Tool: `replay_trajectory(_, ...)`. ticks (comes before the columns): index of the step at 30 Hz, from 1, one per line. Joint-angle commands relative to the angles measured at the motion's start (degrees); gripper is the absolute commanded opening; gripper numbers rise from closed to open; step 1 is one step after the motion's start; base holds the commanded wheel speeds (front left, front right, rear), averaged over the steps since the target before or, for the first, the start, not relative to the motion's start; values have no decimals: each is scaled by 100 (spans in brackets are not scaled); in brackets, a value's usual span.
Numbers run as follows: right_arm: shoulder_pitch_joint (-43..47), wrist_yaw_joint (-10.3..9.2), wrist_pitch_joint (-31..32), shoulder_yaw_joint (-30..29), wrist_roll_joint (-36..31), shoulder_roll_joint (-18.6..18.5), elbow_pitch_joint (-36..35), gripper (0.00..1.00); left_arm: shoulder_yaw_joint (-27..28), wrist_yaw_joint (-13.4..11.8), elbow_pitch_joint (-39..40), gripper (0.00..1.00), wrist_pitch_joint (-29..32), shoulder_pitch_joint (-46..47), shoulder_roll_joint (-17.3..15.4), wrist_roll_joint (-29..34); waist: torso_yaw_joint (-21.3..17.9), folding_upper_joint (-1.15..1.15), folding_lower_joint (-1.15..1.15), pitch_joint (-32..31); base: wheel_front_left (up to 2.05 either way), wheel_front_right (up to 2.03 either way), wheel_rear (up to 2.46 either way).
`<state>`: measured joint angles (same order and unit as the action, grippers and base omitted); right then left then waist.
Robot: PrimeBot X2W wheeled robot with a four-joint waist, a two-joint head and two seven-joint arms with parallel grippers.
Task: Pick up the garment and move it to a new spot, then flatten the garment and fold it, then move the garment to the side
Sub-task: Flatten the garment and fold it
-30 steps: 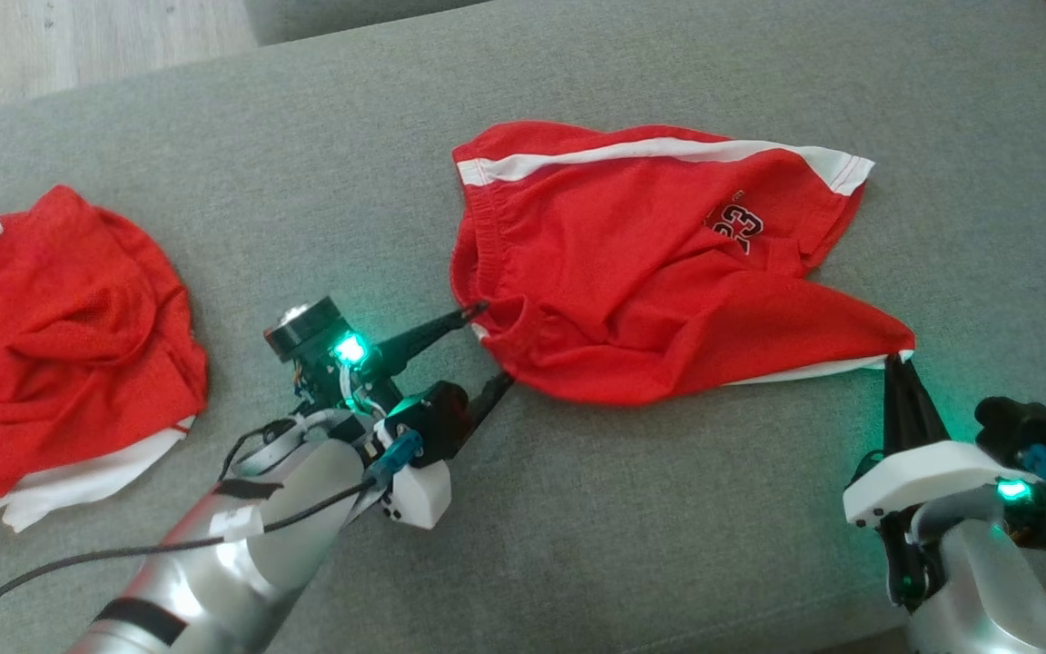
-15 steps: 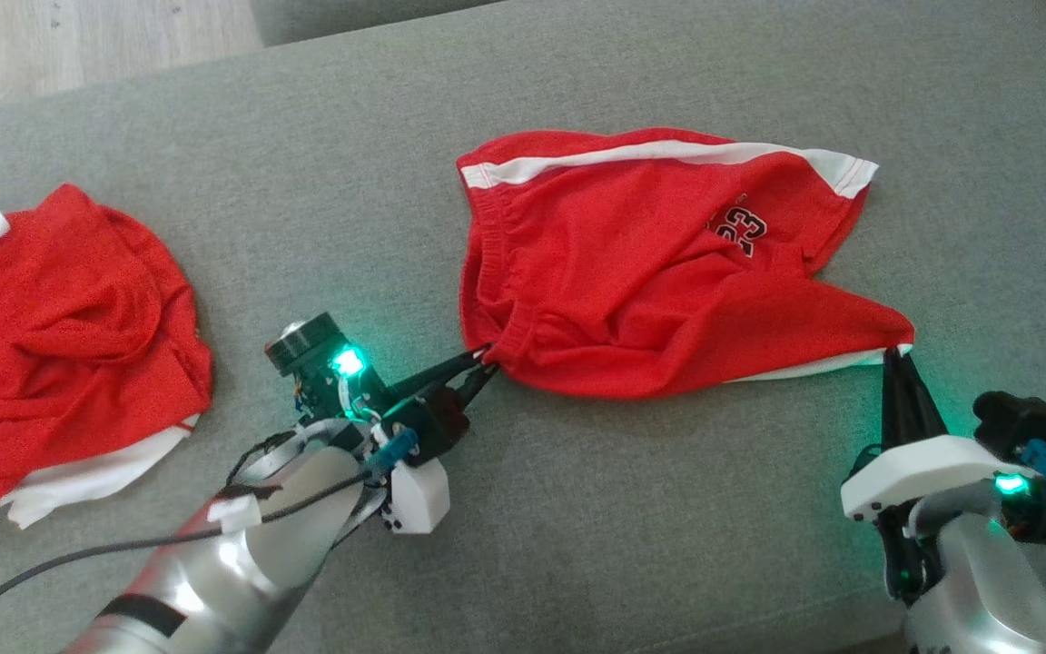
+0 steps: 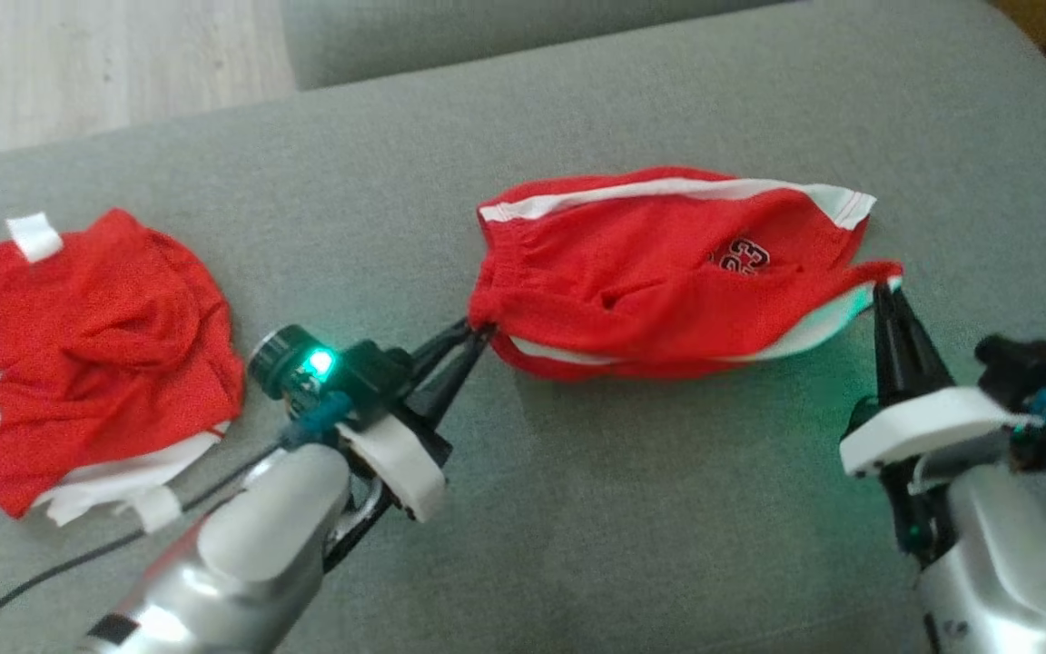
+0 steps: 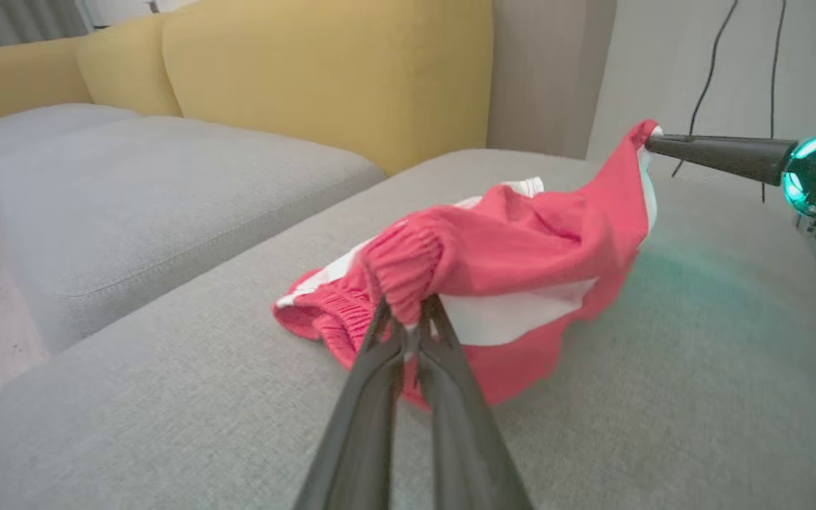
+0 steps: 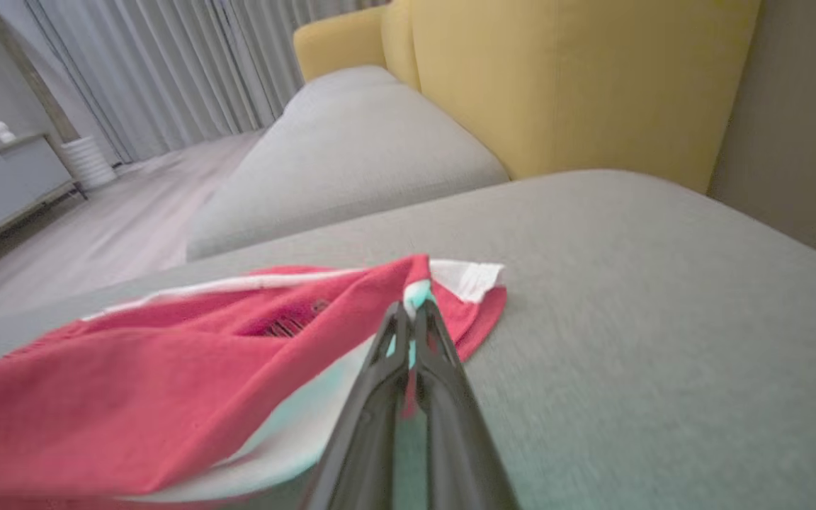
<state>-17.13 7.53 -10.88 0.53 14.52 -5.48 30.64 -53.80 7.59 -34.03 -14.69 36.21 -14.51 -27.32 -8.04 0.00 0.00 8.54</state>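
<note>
Garment (image 3: 659, 272) stretched across the grey cushion (image 3: 623, 509), long axis nine-to-three: left gripper (image 3: 478, 334) pinched its waistband at nine o'clock, right gripper (image 3: 877, 289) pinched a hem corner at three o'clock.

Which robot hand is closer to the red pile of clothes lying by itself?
Left. The left gripper pinches the shorts at the waistband, across a gap from the pile. The right gripper holds the shorts at their far corner, farther away.
</note>
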Motion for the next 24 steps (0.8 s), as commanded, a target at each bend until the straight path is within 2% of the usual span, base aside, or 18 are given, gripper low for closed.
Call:
replay_trajectory(1,-244,-4,159,259,147,-210,-456,0,171,-10,325,0,25,285,-256,-290,91,0,0,-169,0,0,0)
replay_trajectory(7,-605,-4,962,539,659,-668,-1430,0,324,-10,903,0,351,625,-563,-1189,216,0,0,-520,0,0,0)
replay_trajectory(13,-1233,-4,1576,701,888,-919,-1939,0,565,-23,1036,0,631,1068,-731,-1461,291,0,0,-827,0,0,0)
replay_trajectory(16,-1467,-4,1652,706,954,-950,-2047,0,697,-84,1070,0,664,1232,-743,-1532,303,0,0,-884,0,0,0)
replay_trajectory(24,-1983,-4,1545,600,974,-1037,-2207,0,1191,-469,1349,0,431,1580,-808,-1655,347,0,0,-1066,0,0,0)
